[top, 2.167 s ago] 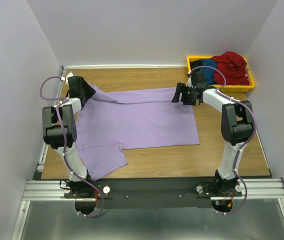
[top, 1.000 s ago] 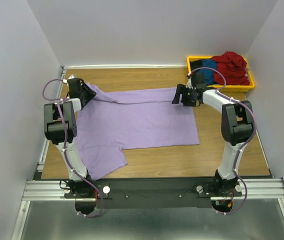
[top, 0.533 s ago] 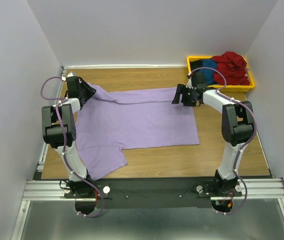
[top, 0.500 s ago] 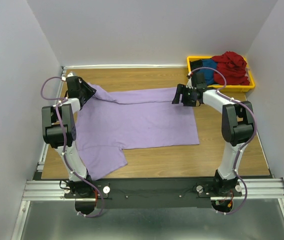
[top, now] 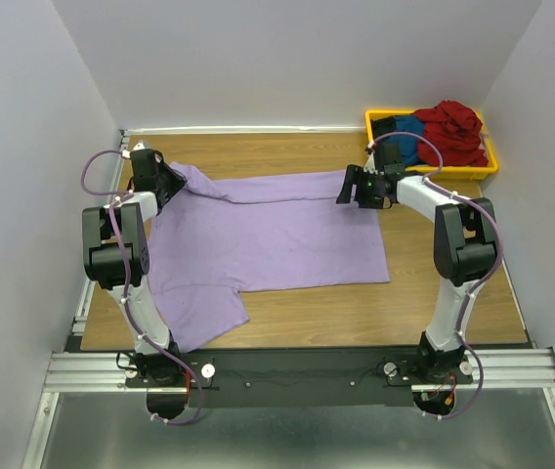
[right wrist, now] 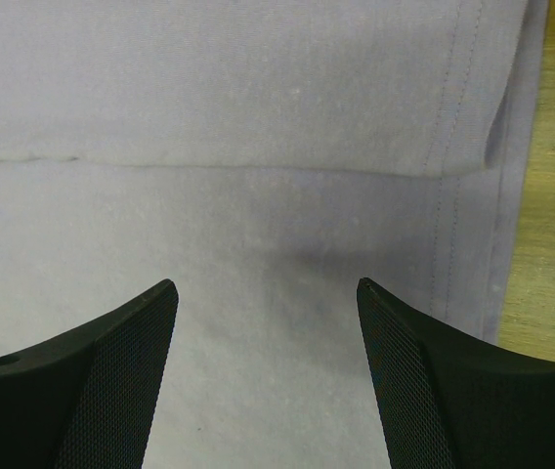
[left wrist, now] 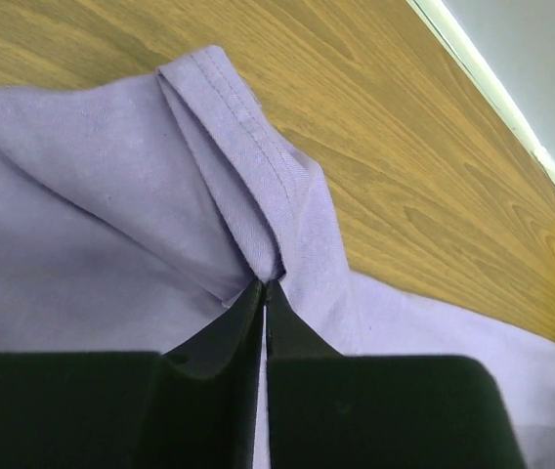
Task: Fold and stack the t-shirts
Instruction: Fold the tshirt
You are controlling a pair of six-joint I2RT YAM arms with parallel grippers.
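A large lavender t-shirt [top: 268,234] lies spread on the wooden table, its far edge folded over. My left gripper [top: 173,182] is at the shirt's far left corner, shut on a hemmed fold of the lavender cloth [left wrist: 248,210]; its tips [left wrist: 263,285] pinch the fabric. Over the shirt's far right corner hovers my right gripper [top: 348,188], open, with flat lavender cloth [right wrist: 258,195] between its spread fingers [right wrist: 141,332]. More t-shirts, dark red [top: 453,125], blue [top: 409,137] and black [top: 385,127], are heaped in the bin.
A yellow plastic bin [top: 488,166] stands at the far right corner of the table. Grey walls close in on the left, back and right. Bare wood [top: 356,313] shows along the near edge and to the right of the lavender shirt.
The left gripper has closed onto the hemmed fold at the shirt's far left corner. The right gripper stays open in place.
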